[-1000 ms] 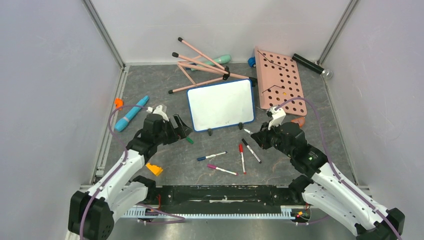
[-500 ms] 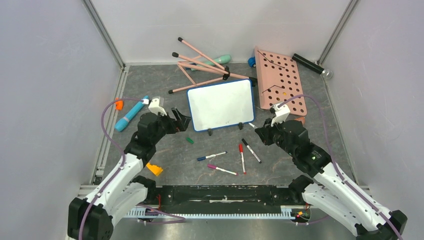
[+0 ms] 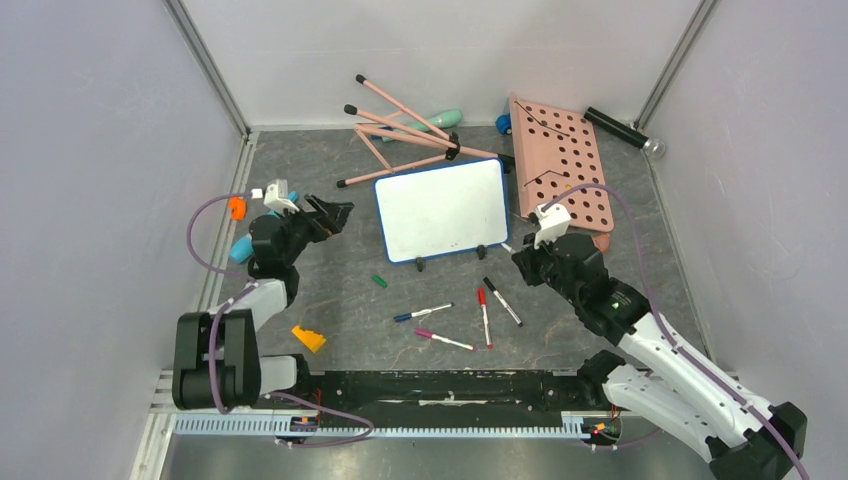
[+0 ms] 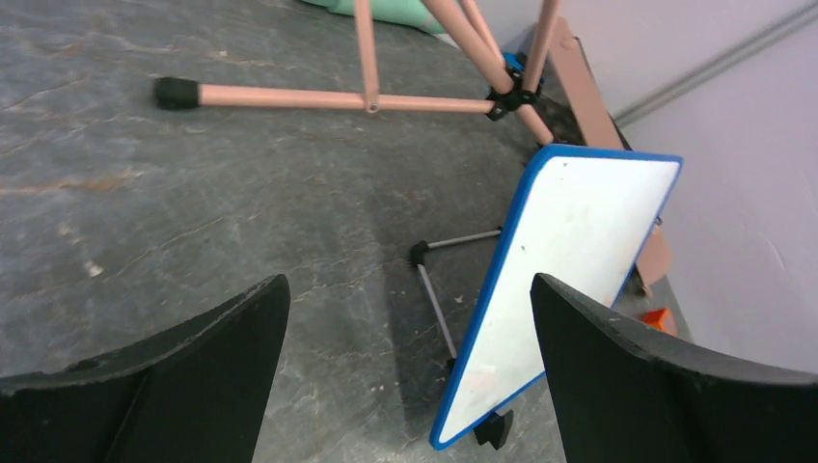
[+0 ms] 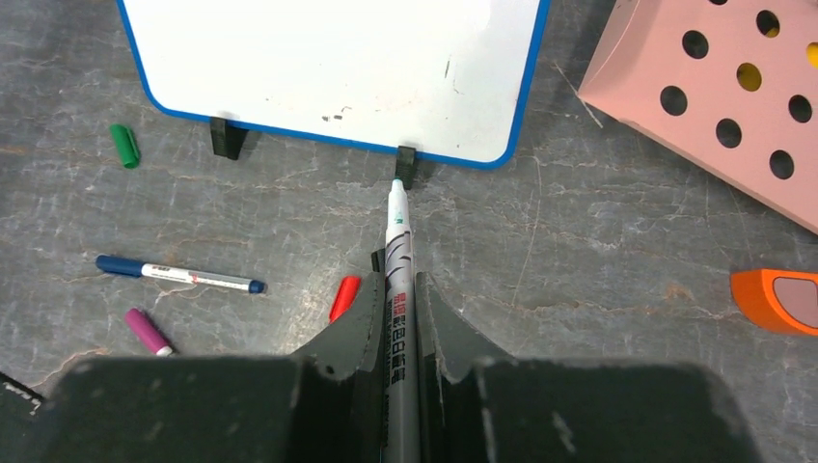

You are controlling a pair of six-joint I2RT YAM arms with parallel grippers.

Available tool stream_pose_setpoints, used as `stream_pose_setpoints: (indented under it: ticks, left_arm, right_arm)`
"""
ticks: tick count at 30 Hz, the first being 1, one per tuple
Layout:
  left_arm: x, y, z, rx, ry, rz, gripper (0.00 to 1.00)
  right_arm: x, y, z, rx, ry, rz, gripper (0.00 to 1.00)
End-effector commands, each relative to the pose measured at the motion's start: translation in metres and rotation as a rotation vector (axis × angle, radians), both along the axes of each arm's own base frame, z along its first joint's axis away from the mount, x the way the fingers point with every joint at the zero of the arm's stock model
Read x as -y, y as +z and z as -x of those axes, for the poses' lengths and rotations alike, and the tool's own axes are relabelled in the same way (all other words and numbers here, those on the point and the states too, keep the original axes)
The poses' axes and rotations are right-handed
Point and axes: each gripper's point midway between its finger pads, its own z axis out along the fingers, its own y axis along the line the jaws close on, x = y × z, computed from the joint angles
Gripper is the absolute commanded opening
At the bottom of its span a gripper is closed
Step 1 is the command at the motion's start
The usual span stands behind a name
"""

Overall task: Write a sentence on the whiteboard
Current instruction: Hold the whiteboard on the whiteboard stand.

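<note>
The whiteboard [image 3: 442, 208] stands tilted back on its black feet, between the two grippers. Off its near right corner, the right gripper [image 5: 397, 289] is clamped on a marker [image 5: 396, 227] whose tip points at the board's right foot. Left of the board, the left gripper [image 3: 335, 213] hangs with its jaws wide apart.

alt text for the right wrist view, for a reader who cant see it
The right fingers grip an uncapped marker, its tip aimed at the bottom edge of the blank whiteboard. A green cap and a blue marker lie left; a pink holed board sits right.
</note>
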Motion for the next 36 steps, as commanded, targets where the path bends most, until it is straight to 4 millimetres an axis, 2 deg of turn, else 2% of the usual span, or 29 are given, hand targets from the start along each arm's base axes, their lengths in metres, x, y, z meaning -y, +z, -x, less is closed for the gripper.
stream_pose_setpoints:
  ticks: [1, 4, 7, 12, 15, 17, 21, 24, 27, 32, 36]
  left_arm:
    - [0.021, 0.049, -0.015, 0.183, -0.161, 0.094, 1.0]
    - [0.037, 0.05, -0.015, 0.237, -0.305, 0.09, 1.0]
    - [0.042, 0.04, -0.032, 0.201, -0.379, 0.107, 1.0]
    - [0.055, 0.053, -0.034, 0.286, -0.567, 0.208, 1.0]
    - [0.061, 0.039, -0.038, 0.235, -0.649, 0.231, 1.0]
    - [0.061, 0.034, -0.037, 0.236, -0.66, 0.215, 1.0]
    - [0.065, 0.039, -0.033, 0.277, -0.66, 0.178, 1.0]
    - [0.065, 0.037, -0.038, 0.246, -0.698, 0.202, 1.0]
    - [0.072, 0.025, -0.044, 0.211, -0.723, 0.223, 1.0]
    - [0.086, 0.028, -0.039, 0.228, -0.773, 0.205, 1.0]
    - [0.092, 0.023, -0.044, 0.196, -0.817, 0.226, 1.0]
  right_arm:
    - [-0.004, 0.033, -0.017, 0.113, -0.007, -0.013, 0.0]
    - [-0.009, 0.037, -0.021, 0.124, 0.002, -0.02, 0.0]
    - [-0.013, 0.04, -0.025, 0.136, 0.01, -0.029, 0.0]
    - [-0.019, 0.044, -0.031, 0.151, 0.021, -0.038, 0.0]
    - [-0.021, 0.044, -0.033, 0.155, 0.026, -0.038, 0.0]
    - [-0.022, 0.043, -0.034, 0.16, 0.025, -0.038, 0.0]
    - [-0.023, 0.043, -0.036, 0.164, 0.026, -0.039, 0.0]
    - [-0.025, 0.044, -0.037, 0.166, 0.032, -0.04, 0.0]
    - [-0.024, 0.044, -0.037, 0.167, 0.034, -0.037, 0.0]
    - [-0.023, 0.046, -0.036, 0.174, 0.03, -0.044, 0.0]
    - [-0.024, 0.047, -0.036, 0.173, 0.031, -0.052, 0.0]
